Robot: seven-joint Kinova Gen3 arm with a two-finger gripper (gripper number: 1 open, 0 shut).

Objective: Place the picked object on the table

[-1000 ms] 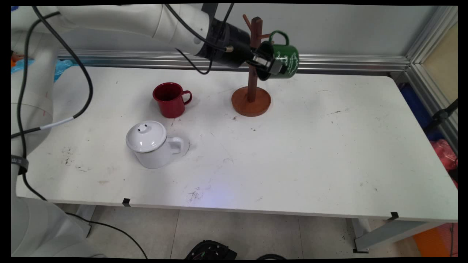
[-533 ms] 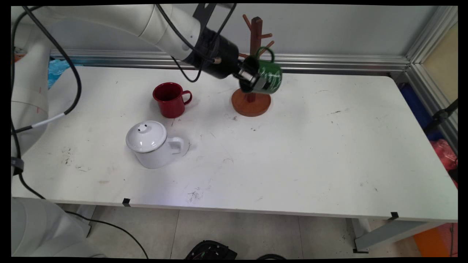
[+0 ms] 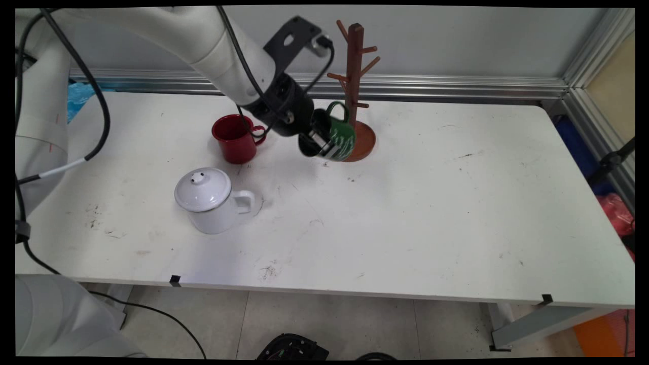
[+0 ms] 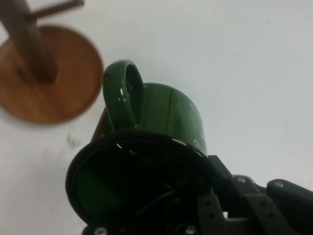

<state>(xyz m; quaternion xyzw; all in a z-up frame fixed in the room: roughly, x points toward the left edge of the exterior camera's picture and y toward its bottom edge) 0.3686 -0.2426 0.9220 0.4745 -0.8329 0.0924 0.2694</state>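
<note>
1 green mug clamped in gripper (tilted, airborne) beside wooden mug tree.

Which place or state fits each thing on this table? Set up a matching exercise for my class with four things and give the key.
Things:
1. green mug
2. red mug
3. white kettle
4. wooden mug tree

Places or states:
A. stands upright at the far side of the table, its pegs bare
B. held tilted in the gripper, off the table
C. stands on the table with its lid on, nearest the camera
D. stands open and upright, behind the kettle

Pairs: 1-B, 2-D, 3-C, 4-A
</note>
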